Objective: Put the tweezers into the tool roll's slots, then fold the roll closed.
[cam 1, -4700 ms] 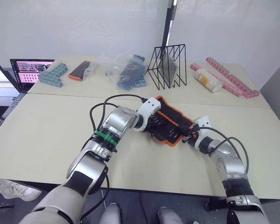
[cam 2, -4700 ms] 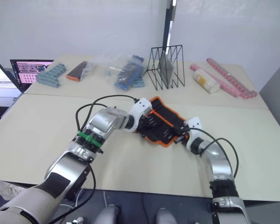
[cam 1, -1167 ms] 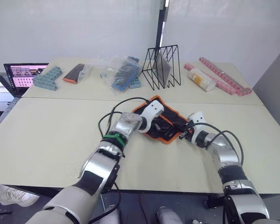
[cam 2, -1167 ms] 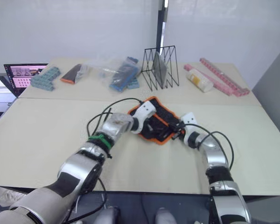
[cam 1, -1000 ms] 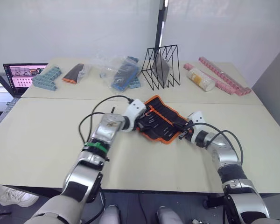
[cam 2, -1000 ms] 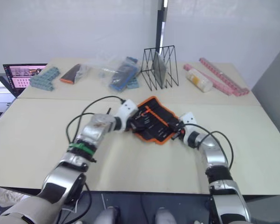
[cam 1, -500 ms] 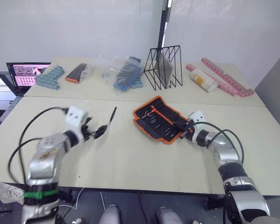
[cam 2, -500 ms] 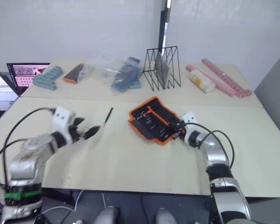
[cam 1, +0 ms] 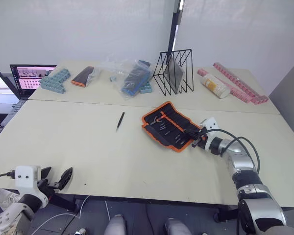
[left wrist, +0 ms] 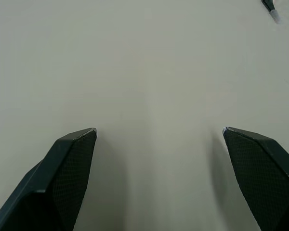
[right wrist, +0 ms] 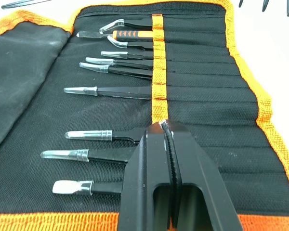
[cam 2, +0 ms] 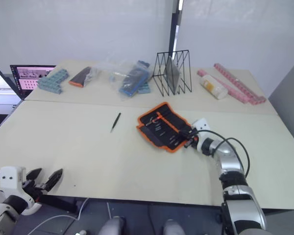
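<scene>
The tool roll (cam 1: 169, 126) lies unrolled on the table's middle right, black with orange trim. Several tweezers (right wrist: 111, 91) sit in its slots, their tips in clear caps. One loose black tweezers (cam 1: 119, 120) lies on the bare table to the roll's left. My right gripper (right wrist: 166, 126) is shut, its tips resting on the roll's orange middle band near the roll's right end (cam 1: 195, 138). My left gripper (cam 1: 56, 180) hangs open and empty at the table's near left corner, far from the roll. Between its fingers (left wrist: 72, 154) lies bare tabletop.
Along the back stand a laptop (cam 1: 32, 76), teal blocks (cam 1: 54, 79), a black-and-orange pouch (cam 1: 83, 75), plastic bags of blue parts (cam 1: 132, 76), a black wire rack (cam 1: 174, 70), a bottle (cam 1: 215, 84) and pink strips (cam 1: 240, 82).
My left arm has drawn back from over the roll to the near left corner, gripper now open. The right gripper stays shut on the roll. The roll and loose tweezers have not moved.
</scene>
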You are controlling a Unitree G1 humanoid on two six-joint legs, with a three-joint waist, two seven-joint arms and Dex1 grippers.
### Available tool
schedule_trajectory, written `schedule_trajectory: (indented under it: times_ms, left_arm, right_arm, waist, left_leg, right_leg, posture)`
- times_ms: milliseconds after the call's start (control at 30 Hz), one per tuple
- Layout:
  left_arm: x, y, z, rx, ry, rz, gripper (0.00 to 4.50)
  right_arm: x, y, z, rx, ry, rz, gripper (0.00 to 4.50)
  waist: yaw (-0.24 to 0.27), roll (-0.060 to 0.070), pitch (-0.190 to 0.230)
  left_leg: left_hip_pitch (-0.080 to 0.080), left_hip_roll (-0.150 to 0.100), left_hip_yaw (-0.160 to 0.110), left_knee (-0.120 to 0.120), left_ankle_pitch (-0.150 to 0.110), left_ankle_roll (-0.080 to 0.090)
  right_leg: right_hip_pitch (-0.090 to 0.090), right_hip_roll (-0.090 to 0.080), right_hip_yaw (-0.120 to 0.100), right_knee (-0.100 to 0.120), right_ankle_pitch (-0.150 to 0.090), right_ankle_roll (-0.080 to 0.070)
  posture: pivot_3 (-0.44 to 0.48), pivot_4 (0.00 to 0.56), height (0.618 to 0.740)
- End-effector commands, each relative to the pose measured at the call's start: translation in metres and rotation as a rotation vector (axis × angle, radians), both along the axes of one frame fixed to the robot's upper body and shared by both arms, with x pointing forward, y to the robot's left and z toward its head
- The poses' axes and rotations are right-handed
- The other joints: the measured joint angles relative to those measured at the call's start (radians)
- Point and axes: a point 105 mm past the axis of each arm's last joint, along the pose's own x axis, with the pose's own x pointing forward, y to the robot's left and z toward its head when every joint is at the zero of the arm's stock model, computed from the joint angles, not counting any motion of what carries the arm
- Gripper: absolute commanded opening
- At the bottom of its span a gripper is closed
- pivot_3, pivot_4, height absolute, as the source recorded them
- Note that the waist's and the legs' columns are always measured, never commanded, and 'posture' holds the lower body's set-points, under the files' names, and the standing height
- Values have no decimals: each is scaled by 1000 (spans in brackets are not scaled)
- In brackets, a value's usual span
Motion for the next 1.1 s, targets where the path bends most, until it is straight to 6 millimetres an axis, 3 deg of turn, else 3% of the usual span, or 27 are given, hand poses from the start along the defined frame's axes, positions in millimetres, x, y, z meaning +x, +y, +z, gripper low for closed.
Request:
schedule_trajectory:
  times_ms: [33,267,467,600,767,1100]
  left_arm:
    - [-9,-1,2,0,-15,8,4458]
    - [-8,-4,7,-5,-53,11,4458]
    - [11,-18,20,-14,-98,-41,4458]
    - [42,-38,46,-102,-181,-67,4458]
    - [79,-69,61,-110,-184,-129,4458]
    - [145,-121,47,-34,-42,-149,4458]
  right_arm:
    - [-9,-9,-25,-37,94,-9,0]
    - [-9,-9,-27,-38,97,-9,0]
    - [-9,-11,-27,-38,95,-17,0]
    - [-9,-12,-27,-39,92,-24,0]
    - [-9,-14,-25,-40,84,-32,0]
    - [-9,-12,-21,-38,69,-37,0]
  waist:
    - [-2,0,0]
    - [-2,0,0]
    - [-1,0,0]
    - [5,-1,0]
    - [0,-1,-1]
    - [2,-1,-1]
  left_leg:
    - [0,0,0,0,0,0]
    - [0,0,0,0,0,0]
    - [0,0,0,0,0,0]
    - [0,0,0,0,0,0]
    - [0,0,0,1,0,0]
    - [0,-1,-1,1,0,0]
  right_leg:
    - [0,0,0,0,0,0]
    - [0,0,0,0,0,-1]
    - [0,0,0,0,0,-1]
    - [0,0,0,0,0,0]
    - [1,0,0,0,0,0]
    - [1,1,0,1,0,0]
  posture:
    - [0,150,735]
    - [0,150,735]
    - [0,150,735]
    - [0,150,735]
    - [0,150,735]
    - [0,150,735]
